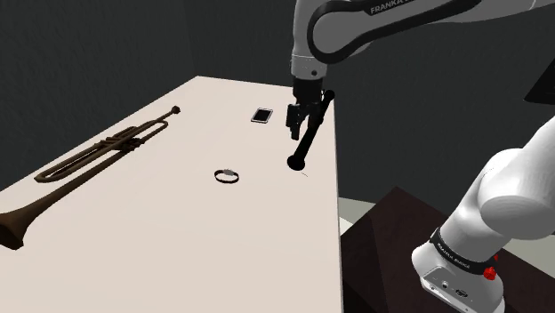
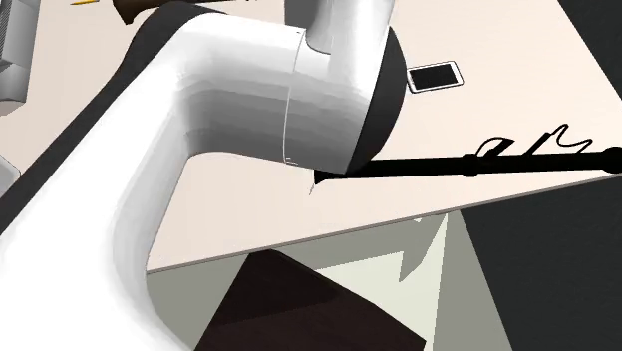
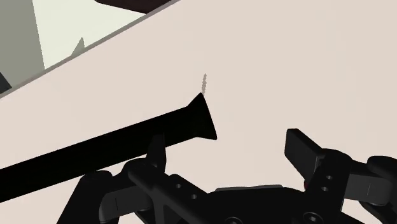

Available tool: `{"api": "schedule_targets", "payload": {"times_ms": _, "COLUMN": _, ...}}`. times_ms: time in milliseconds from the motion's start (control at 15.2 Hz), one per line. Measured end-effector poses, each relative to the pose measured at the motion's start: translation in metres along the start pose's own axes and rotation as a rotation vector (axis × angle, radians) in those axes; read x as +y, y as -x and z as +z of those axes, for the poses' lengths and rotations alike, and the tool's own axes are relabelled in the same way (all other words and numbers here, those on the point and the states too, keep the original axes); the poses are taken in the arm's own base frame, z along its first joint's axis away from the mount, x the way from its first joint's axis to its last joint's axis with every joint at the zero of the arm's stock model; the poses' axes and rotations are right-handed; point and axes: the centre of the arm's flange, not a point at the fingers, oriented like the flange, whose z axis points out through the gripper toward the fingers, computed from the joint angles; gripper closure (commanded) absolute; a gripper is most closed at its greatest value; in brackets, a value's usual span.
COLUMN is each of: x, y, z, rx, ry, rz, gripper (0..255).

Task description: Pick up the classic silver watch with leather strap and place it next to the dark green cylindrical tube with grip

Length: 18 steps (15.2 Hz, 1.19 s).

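Note:
The watch (image 1: 228, 175), a small silver ring with a dark strap, lies flat near the middle of the pale table (image 1: 160, 222). A long tube (image 1: 309, 133), drawn black with a flared end, lies close to the table's edge at the shoulder view's right; it also crosses the second exterior view (image 2: 449, 166). My gripper (image 1: 292, 131) hangs near the tube's flared end, well away from the watch. In the wrist view the gripper (image 3: 229, 145) is open, with nothing between its fingers (image 3: 301, 147). The tube's flared end (image 3: 202, 118) lies just beside one finger.
A brown trumpet (image 1: 84, 164) stretches along the table at the shoulder view's left. A small phone (image 1: 261, 116) lies flat at the far side, seen too in the second exterior view (image 2: 435, 77). The table edge (image 1: 339, 204) drops to a dark stand and pale floor.

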Motion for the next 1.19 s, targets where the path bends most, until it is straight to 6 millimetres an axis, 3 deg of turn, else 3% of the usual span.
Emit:
{"api": "schedule_targets", "payload": {"times_ms": 660, "x": -0.08, "y": -0.093, "z": 0.044, "rx": -0.008, "ry": -0.028, "rz": -0.13, "gripper": 0}}
{"api": "schedule_targets", "payload": {"times_ms": 990, "x": -0.125, "y": -0.133, "z": 0.065, "rx": -0.012, "ry": -0.042, "rz": -0.196, "gripper": 0}}
{"api": "schedule_targets", "payload": {"times_ms": 1188, "x": -0.138, "y": -0.144, "z": 0.078, "rx": -0.013, "ry": -0.046, "rz": -0.213, "gripper": 0}}
